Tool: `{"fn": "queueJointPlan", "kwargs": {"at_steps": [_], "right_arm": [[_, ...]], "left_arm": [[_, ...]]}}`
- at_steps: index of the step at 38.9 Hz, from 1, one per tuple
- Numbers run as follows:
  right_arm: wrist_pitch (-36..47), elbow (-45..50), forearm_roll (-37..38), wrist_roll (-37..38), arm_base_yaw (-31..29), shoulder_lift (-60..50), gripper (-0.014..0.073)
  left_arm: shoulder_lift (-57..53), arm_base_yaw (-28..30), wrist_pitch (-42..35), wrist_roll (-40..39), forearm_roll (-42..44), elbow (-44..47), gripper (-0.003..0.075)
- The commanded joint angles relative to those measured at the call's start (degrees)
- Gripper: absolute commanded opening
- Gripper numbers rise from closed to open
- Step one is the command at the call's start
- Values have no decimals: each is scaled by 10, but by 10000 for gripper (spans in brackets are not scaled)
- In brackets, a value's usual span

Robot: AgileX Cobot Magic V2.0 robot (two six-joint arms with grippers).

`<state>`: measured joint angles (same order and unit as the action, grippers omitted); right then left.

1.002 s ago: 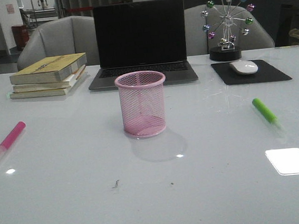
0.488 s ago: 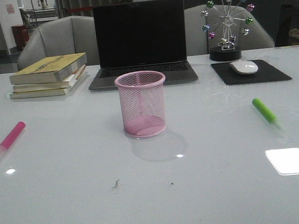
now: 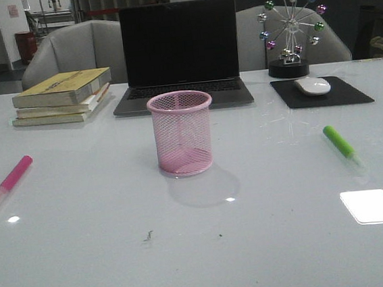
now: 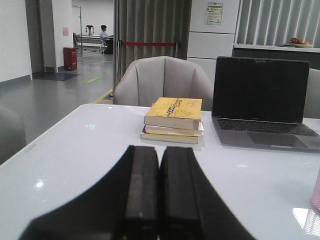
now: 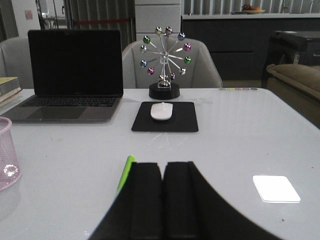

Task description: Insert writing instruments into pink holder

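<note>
The pink holder (image 3: 182, 132), a round wire-mesh cup, stands upright at the table's middle; its edge shows in the right wrist view (image 5: 7, 160). A hot pink marker (image 3: 15, 173) lies flat on the left side of the table, its pale cap toward the front. A green marker (image 3: 339, 141) lies flat on the right side, partly hidden behind my right gripper (image 5: 162, 167) in the right wrist view (image 5: 126, 172). Both grippers are shut with nothing between the fingers. My left gripper (image 4: 159, 151) hovers over bare table, facing the books. Neither gripper shows in the front view.
A stack of books (image 3: 63, 96) sits at the back left, a dark laptop (image 3: 180, 53) behind the holder, and a mouse (image 3: 312, 86) on a black pad (image 3: 349, 93) at the back right. A ferris-wheel ornament (image 3: 292, 32) stands beyond the pad.
</note>
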<state>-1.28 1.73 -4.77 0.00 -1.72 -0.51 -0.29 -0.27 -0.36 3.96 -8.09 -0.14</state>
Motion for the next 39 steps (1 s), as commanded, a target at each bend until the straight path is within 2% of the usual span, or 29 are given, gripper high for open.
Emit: {"fn": "queueJointPlan", "kwargs": {"at_steps": [1, 7, 16, 26, 39], "right_arm": [[45, -31, -4, 0, -4, -8, 28], [-21, -97, -4, 0, -4, -8, 29], [-49, -178, -4, 0, -4, 14, 29], [-49, -261, -4, 0, -4, 137, 29], [-48, -379, -4, 0, -4, 321, 29]], "left_arm": [[-10, 1, -29, -2, 5, -34, 92], [-10, 1, -4, -2, 50, -84, 92], [41, 1, -3, -2, 55, -160, 92], [175, 1, -4, -2, 55, -278, 92], [342, 1, 7, -2, 55, -354, 92]]}}
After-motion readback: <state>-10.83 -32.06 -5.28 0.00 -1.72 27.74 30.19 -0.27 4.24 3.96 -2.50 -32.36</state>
